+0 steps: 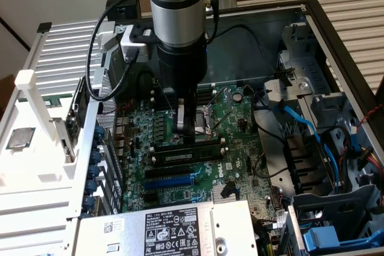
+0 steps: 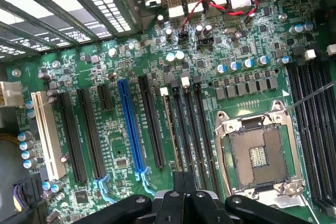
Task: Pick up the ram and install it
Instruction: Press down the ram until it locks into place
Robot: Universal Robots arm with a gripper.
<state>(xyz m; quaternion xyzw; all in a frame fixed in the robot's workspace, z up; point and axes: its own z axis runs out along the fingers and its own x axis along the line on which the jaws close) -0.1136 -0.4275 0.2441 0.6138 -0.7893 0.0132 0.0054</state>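
One ram (image 1: 183, 155) stick sits edge-up in a motherboard (image 1: 231, 118) slot, directly beneath the gripper (image 1: 185, 125), whose fingers are pressed together, pushing on its top edge. It looks light, stiff and fragile; hold it by its long bare edges, not the chips.

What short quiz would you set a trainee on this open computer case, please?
1. True or false: the gripper is wide open.
2. Which colour is the one brightly coloured long expansion slot on the motherboard? A) red B) blue C) yellow
3. Does a cooler cover the processor socket?

Key: 1. False, it is shut. 2. B. 3. No, the socket lies uncovered.
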